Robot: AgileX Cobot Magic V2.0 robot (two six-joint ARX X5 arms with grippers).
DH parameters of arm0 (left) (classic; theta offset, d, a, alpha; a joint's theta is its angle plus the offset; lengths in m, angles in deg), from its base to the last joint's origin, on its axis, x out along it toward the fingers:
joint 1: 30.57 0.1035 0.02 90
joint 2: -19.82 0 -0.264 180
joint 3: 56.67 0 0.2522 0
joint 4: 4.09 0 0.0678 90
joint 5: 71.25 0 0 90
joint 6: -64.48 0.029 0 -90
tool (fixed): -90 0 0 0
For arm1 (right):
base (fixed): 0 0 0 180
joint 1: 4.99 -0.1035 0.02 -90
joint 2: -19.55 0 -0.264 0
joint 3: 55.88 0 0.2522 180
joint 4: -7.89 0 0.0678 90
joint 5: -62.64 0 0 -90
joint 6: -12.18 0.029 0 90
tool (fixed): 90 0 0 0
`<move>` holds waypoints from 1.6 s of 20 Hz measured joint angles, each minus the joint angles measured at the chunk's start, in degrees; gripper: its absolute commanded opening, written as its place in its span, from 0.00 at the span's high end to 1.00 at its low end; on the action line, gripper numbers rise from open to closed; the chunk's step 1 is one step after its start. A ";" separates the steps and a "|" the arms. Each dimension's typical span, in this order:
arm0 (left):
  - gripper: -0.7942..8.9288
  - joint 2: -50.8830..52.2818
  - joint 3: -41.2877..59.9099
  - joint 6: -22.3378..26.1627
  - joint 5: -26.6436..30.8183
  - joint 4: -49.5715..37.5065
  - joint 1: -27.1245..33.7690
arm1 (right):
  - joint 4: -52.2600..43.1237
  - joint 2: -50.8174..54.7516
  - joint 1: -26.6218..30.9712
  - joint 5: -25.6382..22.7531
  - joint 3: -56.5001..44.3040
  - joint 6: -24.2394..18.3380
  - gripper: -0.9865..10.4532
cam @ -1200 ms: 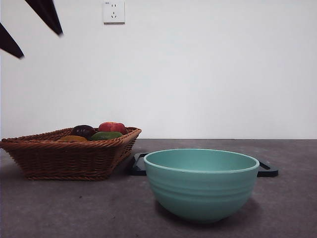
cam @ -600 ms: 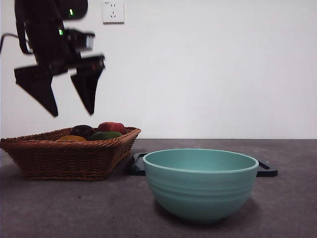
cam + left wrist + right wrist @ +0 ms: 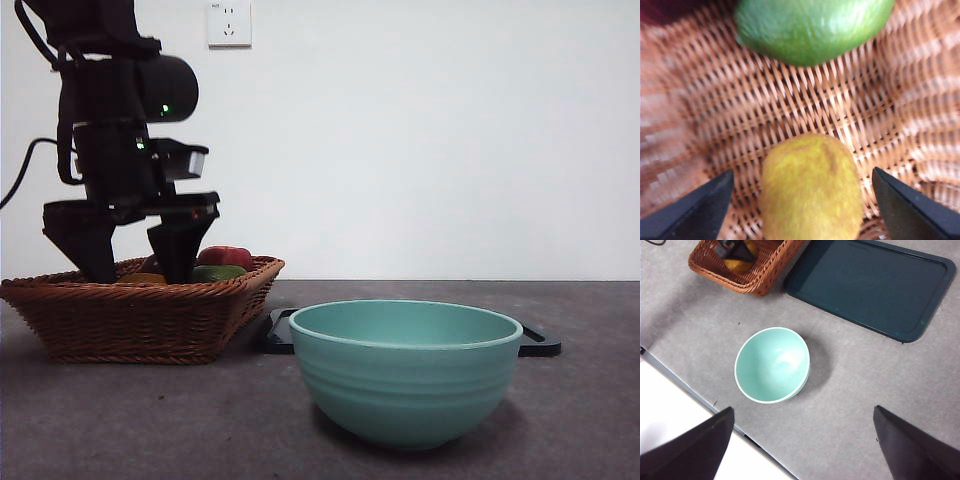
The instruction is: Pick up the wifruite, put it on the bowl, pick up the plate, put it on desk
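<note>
The yellow-orange wifruite [image 3: 810, 187] lies on the wicker floor of the basket. My left gripper [image 3: 802, 171] is open and lowered into the basket, one jaw on each side of the fruit and apart from it. The front view shows that gripper [image 3: 130, 262] dipping behind the basket rim. The mint-green bowl [image 3: 405, 370] stands empty on the desk [image 3: 580, 400], with the black plate [image 3: 540, 341] flat behind it. My right gripper [image 3: 804, 410] hangs open high above the bowl [image 3: 772, 365] and the plate [image 3: 872, 287].
The brown wicker basket [image 3: 130, 320] also holds a green fruit [image 3: 812, 27], a red fruit [image 3: 228, 256] and a dark purple one [image 3: 660, 10]. The desk's edge [image 3: 685, 385] runs close to the bowl. A wall socket [image 3: 229, 23] is on the back wall.
The left arm has come down from the top left corner into the basket, jaws open throughout. Bowl, plate and basket have not moved.
</note>
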 measured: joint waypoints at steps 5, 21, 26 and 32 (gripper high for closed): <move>0.47 -1.05 -0.02 0.15 0.00 -0.17 0.00 | -0.02 0.00 0.00 0.00 0.00 0.02 0.52; 0.67 3.06 -2.78 0.13 -3.30 3.34 -0.24 | -1.27 0.00 0.00 0.00 0.00 0.02 0.52; 0.67 17.22 -3.56 0.09 -11.34 6.38 -4.48 | -2.43 0.00 0.00 -1.62 0.00 0.15 0.52; 0.67 22.97 -3.61 0.13 -16.61 8.44 -18.08 | -2.54 0.00 0.00 -1.64 0.00 0.17 0.52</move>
